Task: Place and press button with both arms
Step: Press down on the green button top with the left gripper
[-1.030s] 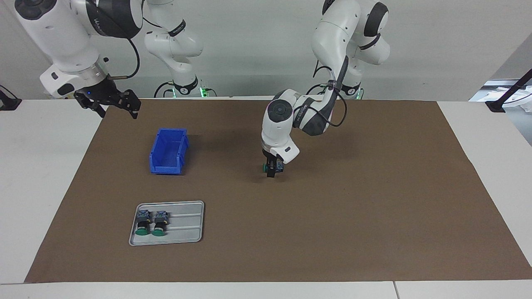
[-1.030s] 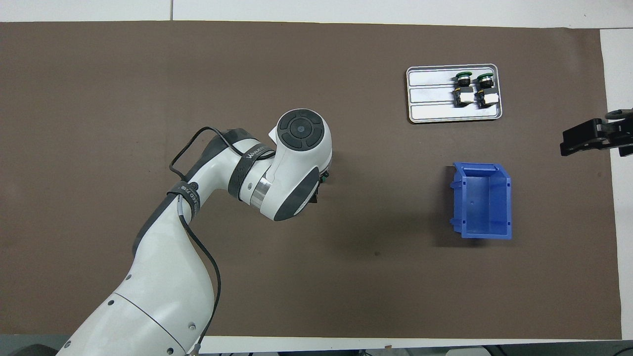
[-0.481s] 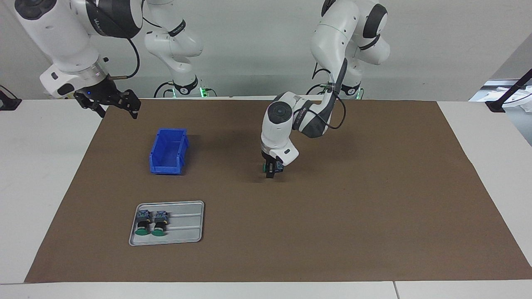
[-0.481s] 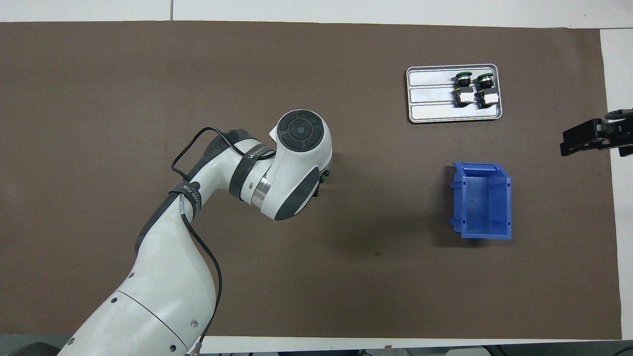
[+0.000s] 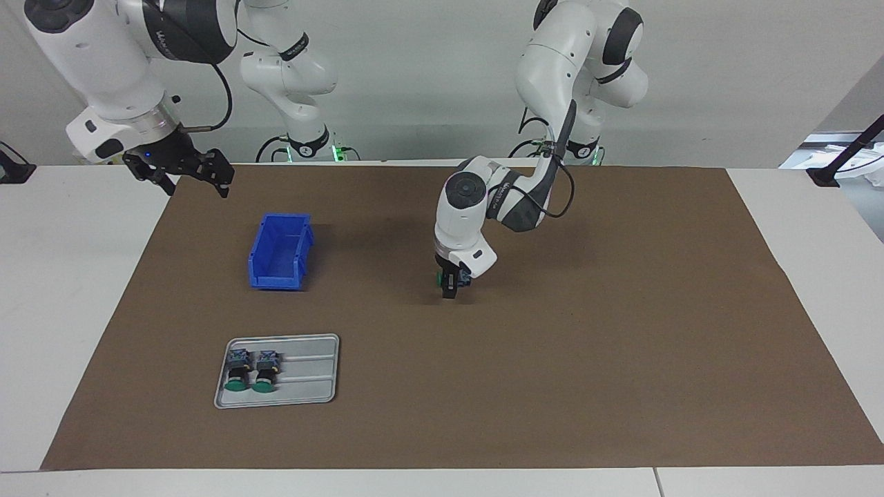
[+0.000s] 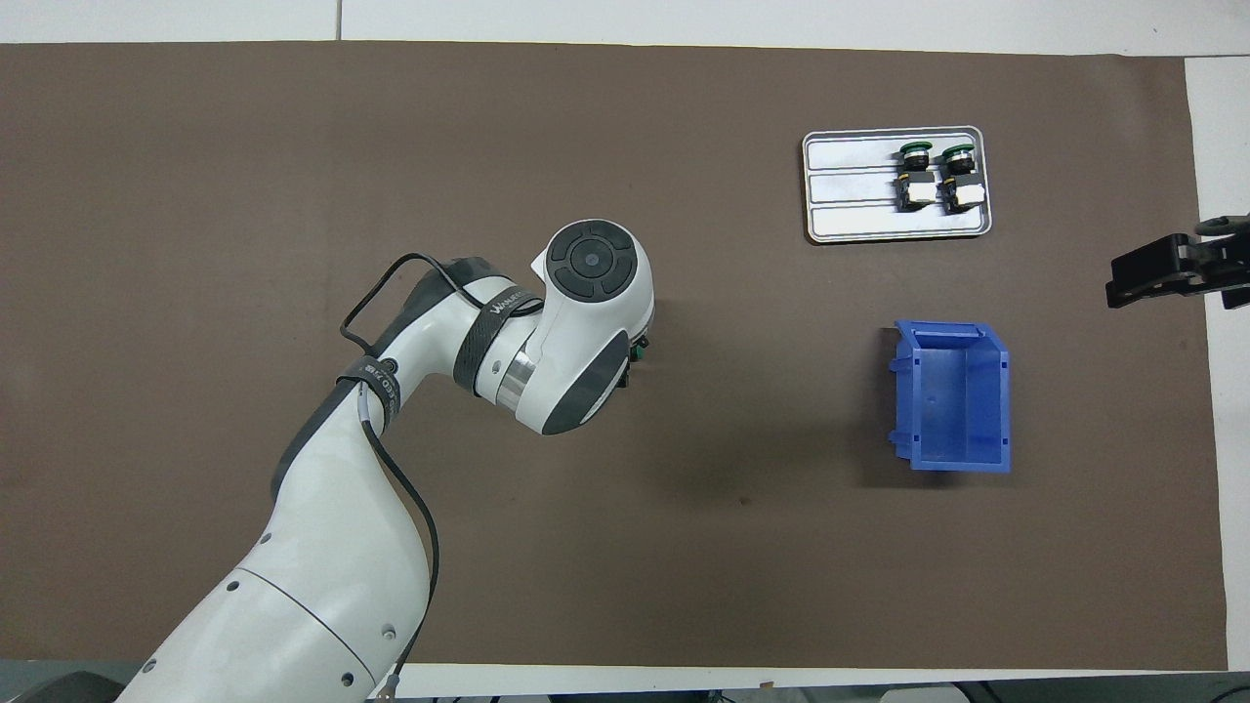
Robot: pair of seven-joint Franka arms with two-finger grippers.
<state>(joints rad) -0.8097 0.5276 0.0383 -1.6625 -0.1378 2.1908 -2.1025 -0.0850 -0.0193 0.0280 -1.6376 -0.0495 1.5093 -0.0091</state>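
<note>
My left hand (image 5: 449, 284), frame centre, is closing on the green-capped black push-button switch (image 5: 442, 278) at the brown-matted table (image 5: 621, 345). My right hand (image 5: 181, 171), upper left, waits, fingers wide.

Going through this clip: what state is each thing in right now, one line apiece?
Left gripper: low over the mat's middle, closing on a button.
Left gripper's button: lying sideways between the fingers, green cap showing.
Right gripper: open, raised near the mat's corner, waiting.
Tray buttons: two lying side by side in the tray.
Tray: flat on the mat.
Bin: upright, empty.
</note>
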